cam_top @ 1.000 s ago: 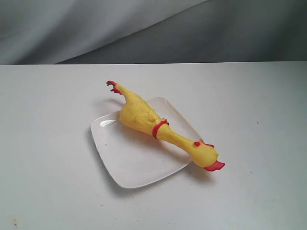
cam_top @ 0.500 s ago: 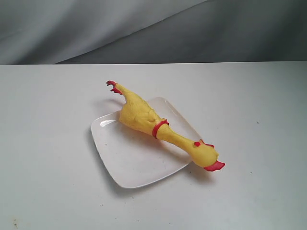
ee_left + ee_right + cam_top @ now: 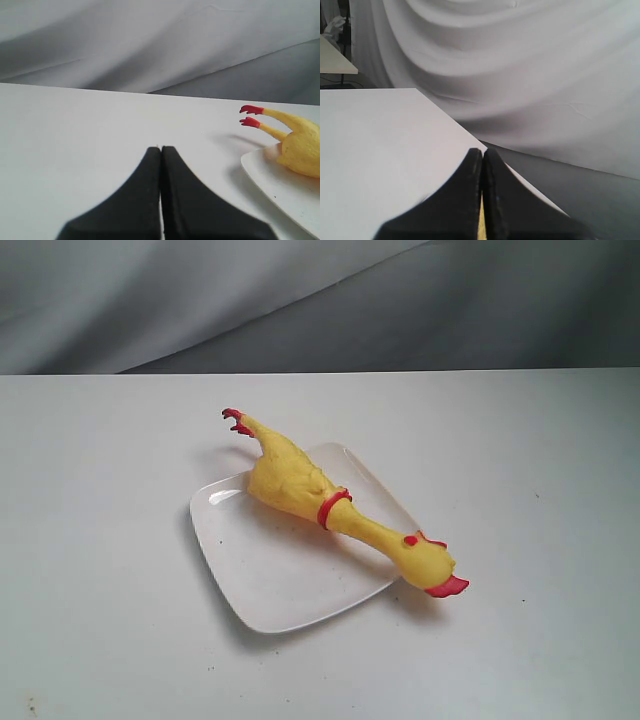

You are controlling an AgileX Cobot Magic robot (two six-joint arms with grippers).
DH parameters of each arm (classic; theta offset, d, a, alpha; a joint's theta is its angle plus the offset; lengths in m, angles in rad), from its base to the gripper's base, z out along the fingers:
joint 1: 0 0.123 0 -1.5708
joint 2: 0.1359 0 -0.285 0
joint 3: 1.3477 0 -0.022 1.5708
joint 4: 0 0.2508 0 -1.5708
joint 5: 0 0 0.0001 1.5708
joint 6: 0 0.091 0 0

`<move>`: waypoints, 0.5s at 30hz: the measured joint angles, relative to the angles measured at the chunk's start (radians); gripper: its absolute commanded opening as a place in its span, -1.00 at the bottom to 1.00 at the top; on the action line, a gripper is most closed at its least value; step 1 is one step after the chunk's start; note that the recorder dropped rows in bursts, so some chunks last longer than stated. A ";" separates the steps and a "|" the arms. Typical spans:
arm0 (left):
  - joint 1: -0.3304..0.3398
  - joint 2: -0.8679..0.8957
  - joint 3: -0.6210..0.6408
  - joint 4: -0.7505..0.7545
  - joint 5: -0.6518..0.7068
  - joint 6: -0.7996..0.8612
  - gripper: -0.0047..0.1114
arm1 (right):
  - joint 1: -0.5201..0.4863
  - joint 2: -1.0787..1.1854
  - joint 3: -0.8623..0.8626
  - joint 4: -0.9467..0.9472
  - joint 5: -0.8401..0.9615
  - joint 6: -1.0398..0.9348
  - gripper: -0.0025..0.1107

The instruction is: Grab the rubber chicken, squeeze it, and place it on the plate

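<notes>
The rubber chicken (image 3: 305, 488) lies diagonally across the white square plate (image 3: 270, 585) in the exterior view. Its red feet stick out past the far rim and its head with the red beak hangs over the right rim onto the table. Neither gripper shows in the exterior view. In the left wrist view my left gripper (image 3: 161, 148) is shut with nothing in it, some way off from the chicken's feet and body (image 3: 300, 145) and the plate's rim (image 3: 280, 185). My right gripper (image 3: 482, 150) is shut too, facing the table edge, with a bit of the yellow chicken showing behind its fingers.
The white table (image 3: 100, 540) ends at a far edge against a grey draped curtain (image 3: 300, 300). In the right wrist view the table's edge (image 3: 455, 125) drops to dark floor (image 3: 590, 195), and another pale tabletop (image 3: 332, 57) stands far off.
</notes>
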 measured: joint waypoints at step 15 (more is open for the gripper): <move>0.037 0.000 0.000 0.007 0.052 0.002 -0.92 | 0.000 0.000 0.000 0.000 0.000 0.000 -0.96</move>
